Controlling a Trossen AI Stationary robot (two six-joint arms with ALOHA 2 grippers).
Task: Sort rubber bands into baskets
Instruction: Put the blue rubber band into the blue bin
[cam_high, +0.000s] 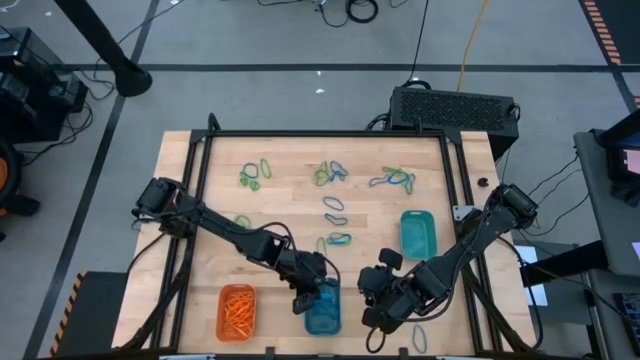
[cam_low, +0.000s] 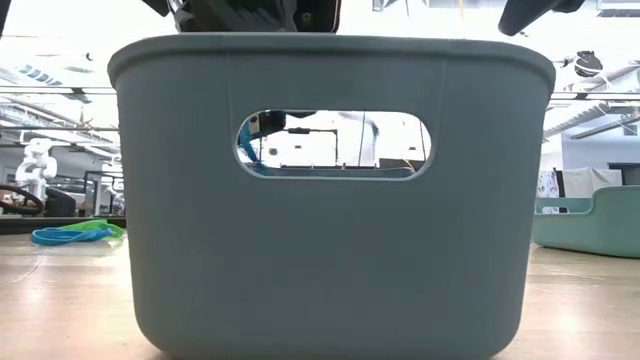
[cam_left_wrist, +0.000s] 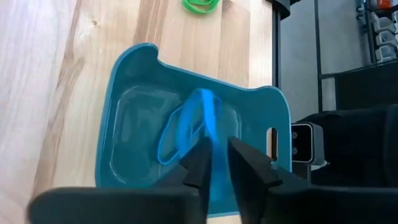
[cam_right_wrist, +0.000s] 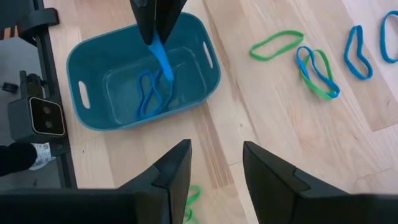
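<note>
My left gripper (cam_left_wrist: 215, 160) hovers over the blue basket (cam_high: 323, 312), pointing down into it. Its fingers stand a little apart, with a blue rubber band (cam_right_wrist: 163, 55) between the tips; the band hangs above the basket floor. More blue bands (cam_right_wrist: 151, 93) lie flat in that basket. The orange basket (cam_high: 237, 311) at the front left holds orange bands. The teal-green basket (cam_high: 418, 233) sits at the right. My right gripper (cam_right_wrist: 214, 167) is open just right of the blue basket, above the bare table, with nothing between its fingers. My left gripper has the blue band's upper end (cam_left_wrist: 211, 134) between its fingertips (cam_left_wrist: 198, 163), which come from above and slant down. A gap shows between the fingers, and I cannot tell whether they touch the band. The band's lower end (cam_right_wrist: 168, 76) hangs above the basket floor.
Loose green and blue bands lie over the far half of the table (cam_high: 250, 177) (cam_high: 330, 173) (cam_high: 395, 180) and mid-table (cam_high: 338, 238). A green band (cam_right_wrist: 277, 43) and blue ones (cam_right_wrist: 357, 53) lie beyond the blue basket. One band (cam_high: 420, 338) lies at the front right.
</note>
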